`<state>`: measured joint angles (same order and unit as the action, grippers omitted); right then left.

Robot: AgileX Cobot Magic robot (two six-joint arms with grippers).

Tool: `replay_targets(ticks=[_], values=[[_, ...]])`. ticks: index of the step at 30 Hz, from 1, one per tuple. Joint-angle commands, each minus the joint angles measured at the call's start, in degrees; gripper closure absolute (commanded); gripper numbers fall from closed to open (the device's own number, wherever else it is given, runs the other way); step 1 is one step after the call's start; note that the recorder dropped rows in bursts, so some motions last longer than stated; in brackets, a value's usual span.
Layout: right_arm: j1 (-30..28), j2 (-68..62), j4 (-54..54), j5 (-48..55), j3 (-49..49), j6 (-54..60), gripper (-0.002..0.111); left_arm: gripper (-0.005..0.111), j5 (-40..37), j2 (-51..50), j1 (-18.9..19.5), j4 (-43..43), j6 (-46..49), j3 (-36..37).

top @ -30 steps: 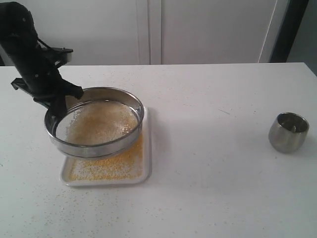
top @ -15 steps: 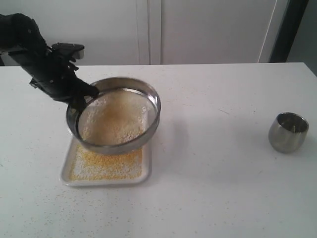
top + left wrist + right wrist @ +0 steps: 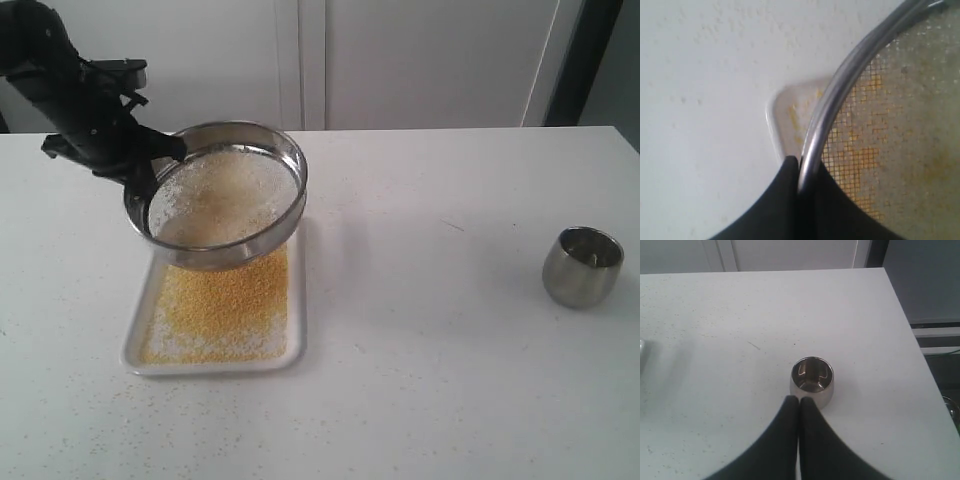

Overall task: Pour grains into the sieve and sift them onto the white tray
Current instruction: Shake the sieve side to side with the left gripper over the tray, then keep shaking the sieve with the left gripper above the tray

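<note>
Left claw (image 3: pixel 138 178): pinching the rim of the sieve (image 3: pixel 215 258), at about nine o'clock of the ring in the exterior view; one finger inside the ring, the other outside, as the left wrist view (image 3: pixel 801 167) shows.
Sieve (image 3: pixel 840 85): held clear of the white tray (image 3: pixel 210 368), above its twelve-o'clock end; tilted, open face turned partly toward the exterior camera, far rim higher than near rim.
Grains in the sieve (image 3: pixel 225 190): pale, whitish layer spread over most of the mesh.
Grains on the tray (image 3: pixel 225 305): golden-yellow layer over most of the floor, from the six-o'clock end up to beneath the sieve; glimpsed through the mesh from the left wrist (image 3: pixel 865 155).
White tray (image 3: pixel 776 117): flat on the worktop (image 3: pixel 420 300), long sides running twelve to six, left of the scene's middle.
Steel cup (image 3: pixel 583 265): upright on the worktop, at three o'clock from the tray and well apart from it.
Right claw (image 3: pixel 799 402): fingers pressed together, empty, above the worktop near the steel cup (image 3: pixel 811 380); outside the exterior view.
Worktop: white, speckled with stray grains around the tray, most of them toward six and seven o'clock.
</note>
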<state>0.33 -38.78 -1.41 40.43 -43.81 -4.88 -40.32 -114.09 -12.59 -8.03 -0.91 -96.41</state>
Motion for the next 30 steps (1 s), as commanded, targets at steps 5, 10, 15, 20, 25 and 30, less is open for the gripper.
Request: replay_targets(ticks=[5, 10, 15, 20, 25, 30], values=[[-0.3, 0.3, -0.1, -0.2, -0.1, -0.3, 0.108, 0.107, -3.5, -1.8, -1.4, -0.8, -2.7, -0.8], [-0.3, 0.3, -0.1, -0.2, -0.1, -0.3, 0.108, 0.107, 2.9, -2.7, -2.5, 0.2, 5.9, -0.2], [-0.3, 0.3, -0.1, -0.2, -0.1, -0.3, 0.108, 0.107, -8.7, -2.5, -2.3, -2.4, -0.7, -0.2], [-0.3, 0.3, -0.1, -0.2, -0.1, -0.3, 0.108, 0.107, 2.4, -3.3, -2.5, -1.3, 9.2, -0.2], [-0.3, 0.3, -0.1, -0.2, -0.1, -0.3, 0.108, 0.107, -8.2, -2.2, -1.4, -2.6, -2.8, -0.4], [-0.3, 0.3, -0.1, -0.2, -0.1, -0.3, 0.108, 0.107, 0.5, -1.7, -1.8, -0.1, 7.1, -0.3]])
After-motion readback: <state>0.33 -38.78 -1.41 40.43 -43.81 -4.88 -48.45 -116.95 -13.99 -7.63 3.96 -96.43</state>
